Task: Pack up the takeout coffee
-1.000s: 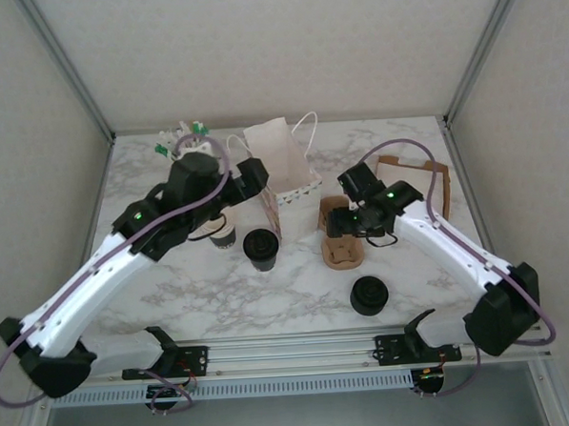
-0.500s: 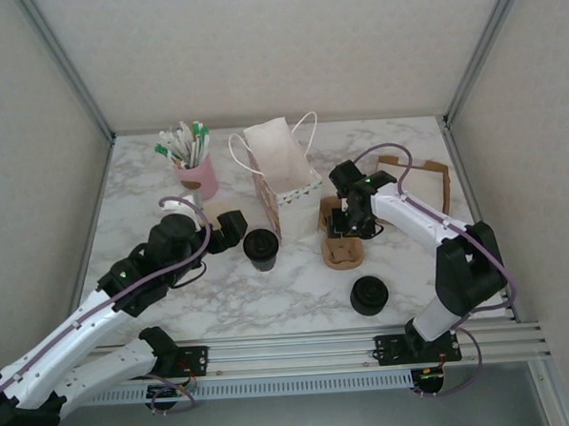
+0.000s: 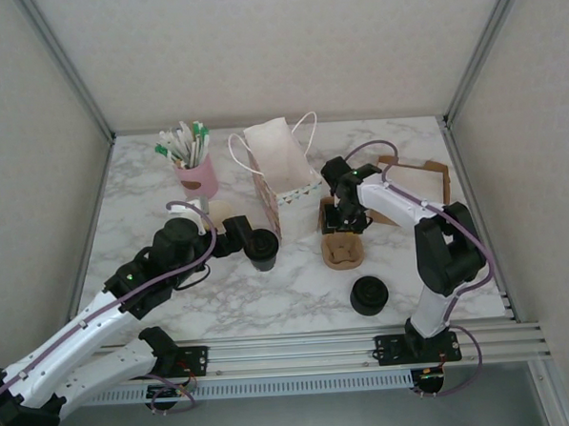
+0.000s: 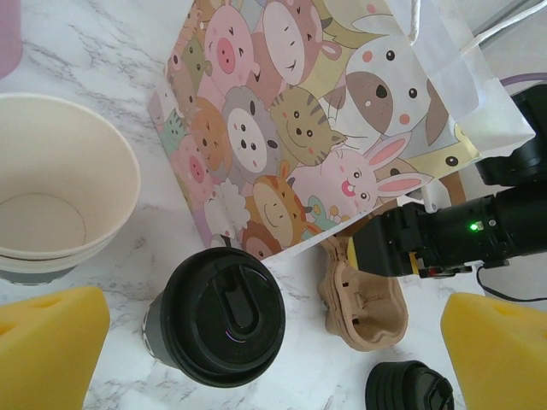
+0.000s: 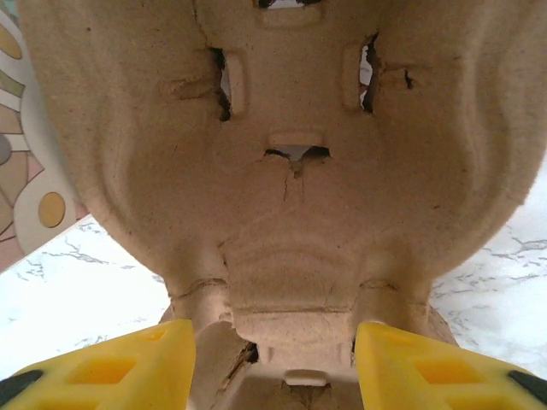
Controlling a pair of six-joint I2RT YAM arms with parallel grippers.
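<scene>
left gripper (image 3: 240, 236) beside lidded takeout coffee (image 3: 261, 247), right gripper (image 3: 340, 218) at cup carrier (image 3: 343, 253) (gift bag (image 3: 284, 170) between)

The takeout coffee (image 3: 262, 248) stands upright, black lid (image 4: 224, 314) on.

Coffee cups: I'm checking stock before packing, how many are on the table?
2: the lidded cup in front of the bag, and a lidless cup to its left; another may be nested under that one.

Overhead from the near edge, looking down over the whole table (image 3: 270, 295). Left wrist close over takeout coffee (image 4: 224, 318) and pulp carrier (image 4: 367, 307), both shared with overhead; right wrist hard against that carrier.
</scene>
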